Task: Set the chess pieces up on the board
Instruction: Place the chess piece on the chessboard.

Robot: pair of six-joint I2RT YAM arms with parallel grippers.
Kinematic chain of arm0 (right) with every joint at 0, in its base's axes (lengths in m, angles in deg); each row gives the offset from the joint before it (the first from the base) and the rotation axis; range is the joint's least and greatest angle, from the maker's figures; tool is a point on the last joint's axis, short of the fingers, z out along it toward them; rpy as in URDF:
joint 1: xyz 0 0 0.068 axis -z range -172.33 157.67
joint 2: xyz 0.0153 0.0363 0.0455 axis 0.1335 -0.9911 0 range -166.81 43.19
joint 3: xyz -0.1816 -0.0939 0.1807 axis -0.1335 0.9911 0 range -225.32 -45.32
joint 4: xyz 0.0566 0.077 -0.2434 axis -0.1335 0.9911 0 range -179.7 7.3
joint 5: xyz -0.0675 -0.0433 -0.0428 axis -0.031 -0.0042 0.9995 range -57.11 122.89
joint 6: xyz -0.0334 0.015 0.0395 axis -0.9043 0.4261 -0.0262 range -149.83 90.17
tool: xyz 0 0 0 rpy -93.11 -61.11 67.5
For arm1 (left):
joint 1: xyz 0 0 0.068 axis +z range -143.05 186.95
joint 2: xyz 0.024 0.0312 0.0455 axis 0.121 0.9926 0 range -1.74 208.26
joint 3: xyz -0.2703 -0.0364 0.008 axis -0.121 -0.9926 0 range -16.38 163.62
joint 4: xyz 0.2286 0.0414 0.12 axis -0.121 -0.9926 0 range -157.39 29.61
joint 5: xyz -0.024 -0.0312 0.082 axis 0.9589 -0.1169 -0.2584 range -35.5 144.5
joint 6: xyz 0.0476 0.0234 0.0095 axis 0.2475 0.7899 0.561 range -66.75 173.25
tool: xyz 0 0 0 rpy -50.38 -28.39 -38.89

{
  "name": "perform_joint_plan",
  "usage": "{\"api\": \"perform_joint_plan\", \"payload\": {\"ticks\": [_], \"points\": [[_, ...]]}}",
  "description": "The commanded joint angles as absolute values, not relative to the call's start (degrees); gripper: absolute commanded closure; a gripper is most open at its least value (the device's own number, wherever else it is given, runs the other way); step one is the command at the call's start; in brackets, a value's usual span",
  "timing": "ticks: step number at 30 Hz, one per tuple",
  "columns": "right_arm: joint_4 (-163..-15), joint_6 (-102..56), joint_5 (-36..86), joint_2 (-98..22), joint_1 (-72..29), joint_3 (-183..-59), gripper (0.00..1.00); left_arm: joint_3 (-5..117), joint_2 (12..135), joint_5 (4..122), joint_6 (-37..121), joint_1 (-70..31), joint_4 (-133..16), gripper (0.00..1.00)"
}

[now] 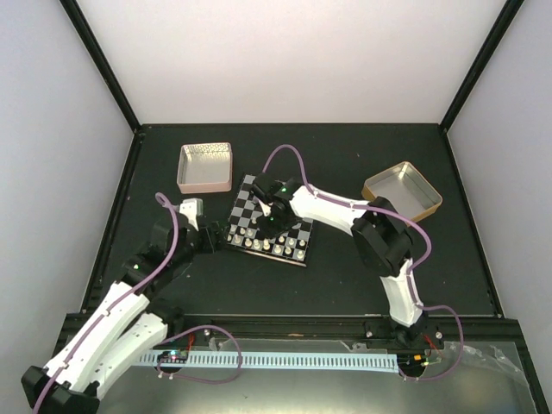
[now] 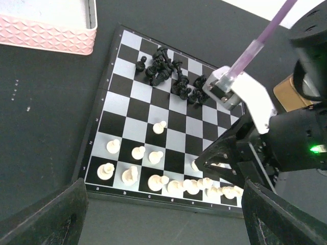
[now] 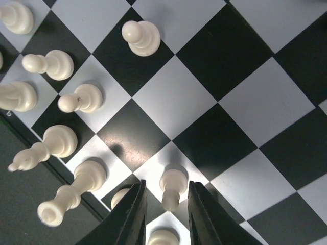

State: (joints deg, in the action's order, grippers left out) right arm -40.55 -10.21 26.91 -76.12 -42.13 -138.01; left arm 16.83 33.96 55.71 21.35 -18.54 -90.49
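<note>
Black tabletop holds board edged with, seemingly, letters a–f.

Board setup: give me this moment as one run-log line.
left gripper open, left of board | right gripper straddling white pawn, grip unclear | white pieces partly placed | black pieces heaped on far squares

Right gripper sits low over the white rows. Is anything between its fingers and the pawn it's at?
Nothing visible does. The white pawn stands directly between the fingertips of the right gripper on the board. Neighbours crowd it: a white piece beside one finger, another closer to the wrist.
</note>
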Motion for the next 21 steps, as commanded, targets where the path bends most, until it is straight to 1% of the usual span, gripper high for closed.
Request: {"api": "perform_joint_plan", "payload": {"ticks": [1,4,6,10,12,13,16,21], "points": [[-44.81,-8.46,28.47,-69.72,-42.21,-135.83,0.76,17.96,37.36,58.61,21.56,-18.18,-86.88,0.17],[-49.04,-5.75,30.60,-65.13,-41.96,-133.25,0.74,19.61,42.25,59.30,22.16,-18.18,-85.47,0.21],[-52.02,-3.34,33.00,-61.73,-41.61,-130.28,0.73,21.63,46.03,59.71,22.56,-18.18,-84.95,0.26],[-58.99,1.32,36.81,-54.11,-40.17,-121.36,0.73,27.52,56.22,62.17,23.47,-18.40,-86.20,0.40],[-61.90,2.68,37.33,-50.72,-39.58,-117.07,0.73,31.48,61.98,62.75,23.64,-19.06,-88.43,0.49],[-62.79,3.19,37.42,-49.47,-39.29,-115.30,0.73,33.35,64.48,62.67,23.82,-19.55,-88.98,0.52],[-64.14,3.48,36.97,-47.08,-38.78,-111.18,0.73,38.05,71.87,60.91,24.21,-21.33,-90.65,0.54],[-65.87,3.55,35.80,-44.81,-38.00,-106.44,0.74,45.12,82.27,56.42,24.38,-23.80,-95.89,0.53]]}}
